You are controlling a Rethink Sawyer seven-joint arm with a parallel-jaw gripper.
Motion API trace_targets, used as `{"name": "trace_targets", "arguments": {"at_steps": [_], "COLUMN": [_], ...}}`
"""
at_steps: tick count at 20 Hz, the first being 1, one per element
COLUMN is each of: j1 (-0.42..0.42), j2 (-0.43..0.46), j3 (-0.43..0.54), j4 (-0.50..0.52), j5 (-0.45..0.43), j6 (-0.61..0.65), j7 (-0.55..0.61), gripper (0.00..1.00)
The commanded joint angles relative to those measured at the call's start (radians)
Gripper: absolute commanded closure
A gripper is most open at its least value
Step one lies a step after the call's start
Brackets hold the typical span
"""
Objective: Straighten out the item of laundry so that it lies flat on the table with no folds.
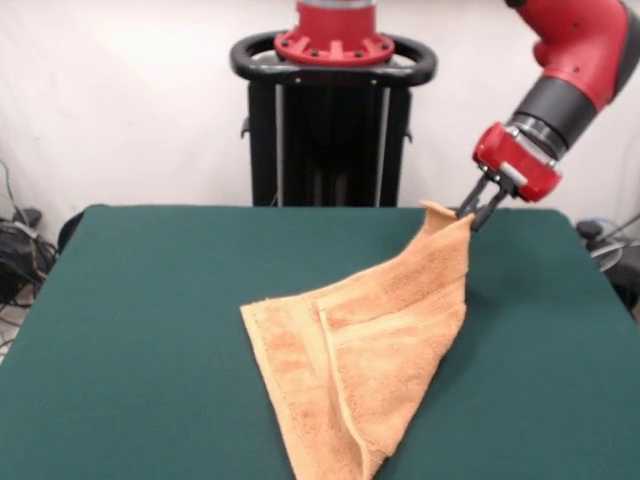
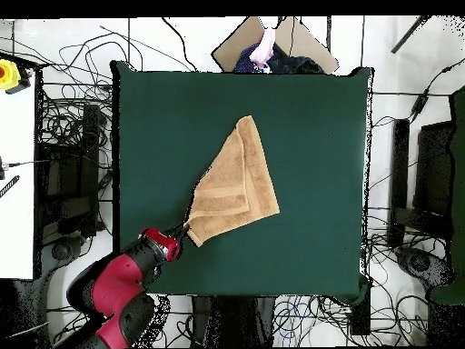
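We are in the middle of the unfolding step: our gripper (image 1: 472, 214) is pinched on one corner of the towel (image 1: 370, 350) and holds it lifted off the table (image 1: 150, 300). From that raised corner the cloth slopes down and away from the fingers to a folded mass resting near the middle of the green top. Away from the gripper, one layer lies doubled over another along a long diagonal fold.

We judge the next move calls for drawing the held corner outward, away from the resting bulk, so the upper layer peels off the lower one, then lowering it gently so it does not flop back.

The towel is thick orange-tan terry, soft and looped, with a woven band visible. It hangs limp in a rough triangle. The table top looks like matte dark green felt, likely giving enough drag to anchor the resting part.
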Motion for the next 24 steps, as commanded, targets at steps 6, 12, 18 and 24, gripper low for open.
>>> {"name": "trace_targets", "arguments": {"at_steps": [6,12,18,24], "j1": [-0.008,-0.055,-0.075,-0.597], "j2": [0.028,-0.014,-0.057,-0.507], "j3": [0.129,0.158,0.129,0.416], "j4": [0.014,0.022,0.027,0.155], "j5": [0.119,0.073,0.066,-0.241], "j6": [0.064,0.022,0.077,-0.146], "j7": [0.368,0.349,0.337,0.186], "gripper": [1.00,0.00,0.00,0.00]}}
